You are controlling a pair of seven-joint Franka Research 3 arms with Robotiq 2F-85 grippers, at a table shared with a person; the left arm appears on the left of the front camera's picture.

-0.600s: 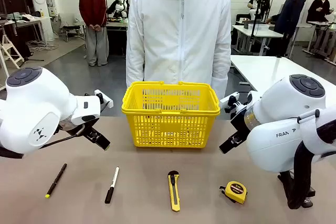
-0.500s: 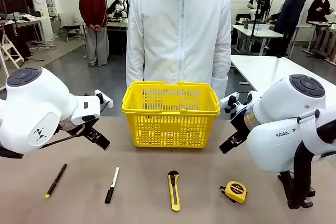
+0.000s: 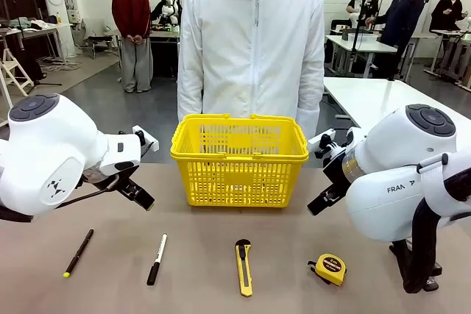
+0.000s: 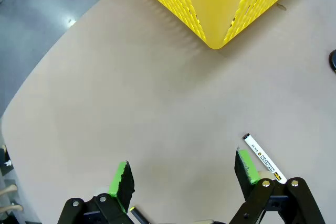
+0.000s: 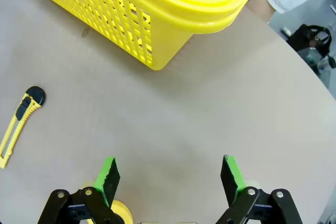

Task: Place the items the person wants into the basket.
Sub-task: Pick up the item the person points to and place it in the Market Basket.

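Front view: the left gripper [image 3: 138, 195] is hanging above the table [image 3: 199, 218] with its jaws spread wide and nothing between them. The right gripper [image 3: 321, 204] is doing the same on the other side. The yellow basket [image 3: 239, 157] is sitting between the two, with the person [image 3: 250, 49] in a white jacket standing beyond it. In the left wrist view the marker [image 4: 264, 159] is lying on the table just beside one green pad [image 4: 245, 165], outside the gap, and the basket is resting well ahead of the fingertips. In the right wrist view the tape measure [image 5: 122, 211] is peeking out from under the base of one finger [image 5: 108, 174]. The utility knife [image 5: 19, 124] is lying well off to that same side, and the basket is standing ahead of the fingers. A black pen [image 3: 78, 252] is lying near the left gripper, on its outer side.
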